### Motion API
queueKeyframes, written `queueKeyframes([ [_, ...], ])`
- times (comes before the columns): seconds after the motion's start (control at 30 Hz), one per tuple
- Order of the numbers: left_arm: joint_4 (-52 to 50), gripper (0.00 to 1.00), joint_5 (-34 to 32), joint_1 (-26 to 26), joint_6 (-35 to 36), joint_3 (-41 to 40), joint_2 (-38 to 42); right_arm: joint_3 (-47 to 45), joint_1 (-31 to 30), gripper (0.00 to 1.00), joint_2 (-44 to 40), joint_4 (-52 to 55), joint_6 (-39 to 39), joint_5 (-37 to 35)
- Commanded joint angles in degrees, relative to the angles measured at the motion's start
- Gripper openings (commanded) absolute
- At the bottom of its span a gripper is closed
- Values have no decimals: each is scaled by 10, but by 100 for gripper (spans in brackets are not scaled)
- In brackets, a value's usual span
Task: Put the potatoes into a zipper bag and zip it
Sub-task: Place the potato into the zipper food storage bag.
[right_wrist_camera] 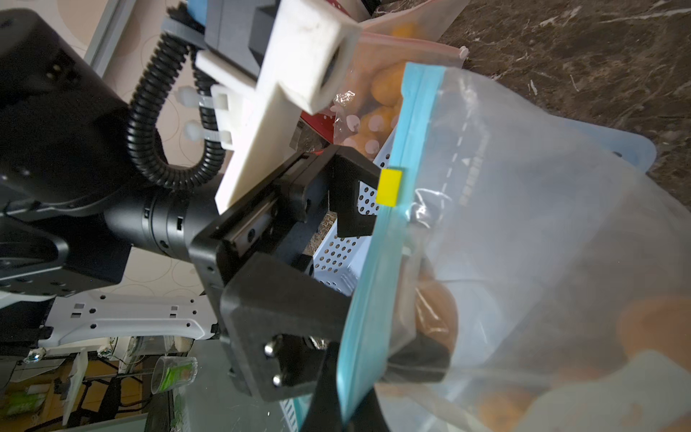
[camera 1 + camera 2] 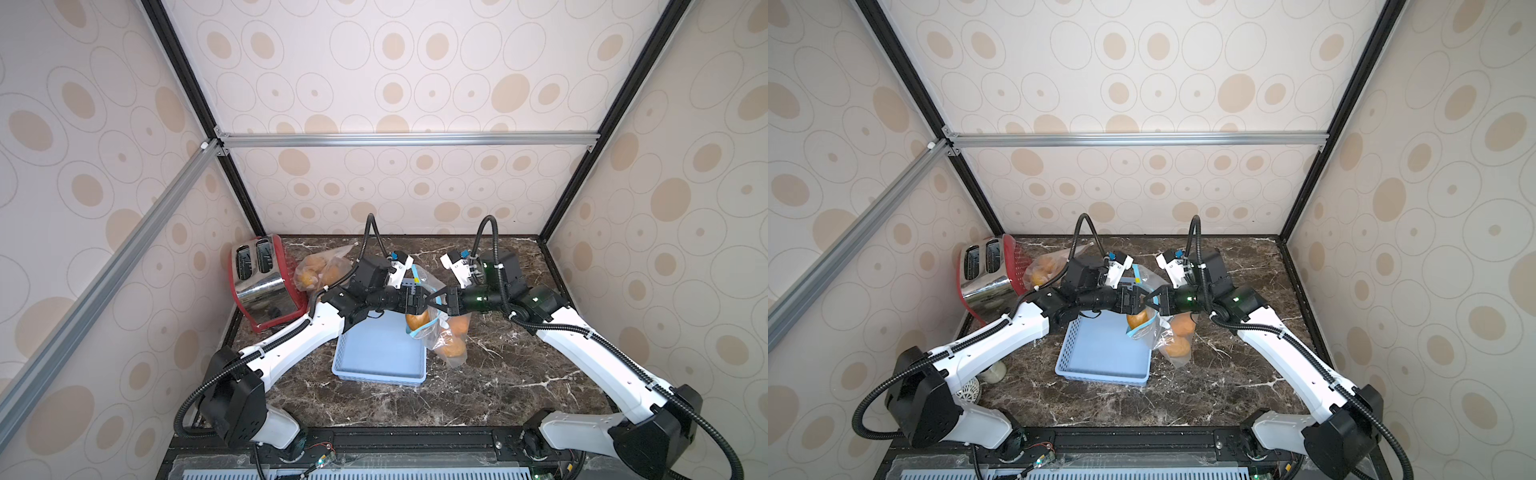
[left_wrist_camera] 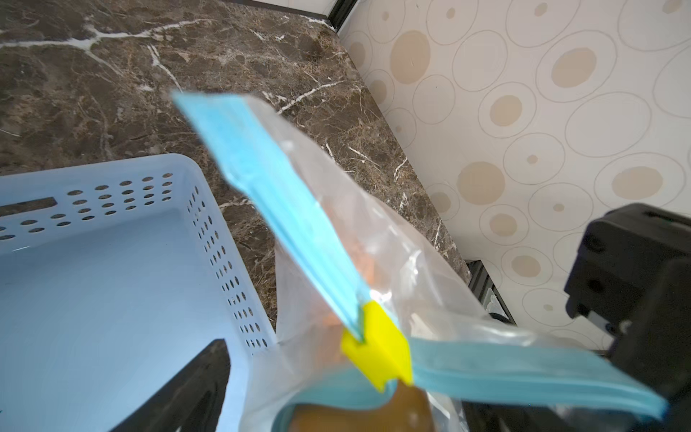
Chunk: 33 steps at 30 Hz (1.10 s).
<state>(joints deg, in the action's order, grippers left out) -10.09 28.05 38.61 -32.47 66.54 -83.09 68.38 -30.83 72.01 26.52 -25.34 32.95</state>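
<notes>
Several potatoes point(image 2: 451, 349) hang in the zipper bag point(image 2: 433, 337) under the right claw point(image 2: 432, 300).

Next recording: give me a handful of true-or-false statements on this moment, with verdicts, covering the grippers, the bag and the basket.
1. The basket holds nothing. True.
2. The right gripper is shut on the zip edge of the bag. True.
3. The left gripper is clamped on the slider. False: its jaws stand open beside the slider.
4. The bag is zipped shut. False: the zip gapes around a potato.
5. A second bag lies beside the toaster. True.
</notes>
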Motion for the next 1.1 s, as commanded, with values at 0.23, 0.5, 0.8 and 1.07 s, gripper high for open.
queueKeyframes([
  [0.23, 36, 84, 70, 9, 9, 8, 55, -22, 16, 0, 26, 50, -9, -167],
  [0.5, 57, 83, 78, 8, -1, -8, 53, -18, 29, 0, 24, 60, -28, -155],
  [0.8, 68, 57, 42, 7, -3, -27, 42, -23, 31, 0, 13, 45, -23, -119],
  [1.07, 47, 28, 10, 2, 14, -83, 87, -17, 36, 0, 13, 55, -20, -116],
])
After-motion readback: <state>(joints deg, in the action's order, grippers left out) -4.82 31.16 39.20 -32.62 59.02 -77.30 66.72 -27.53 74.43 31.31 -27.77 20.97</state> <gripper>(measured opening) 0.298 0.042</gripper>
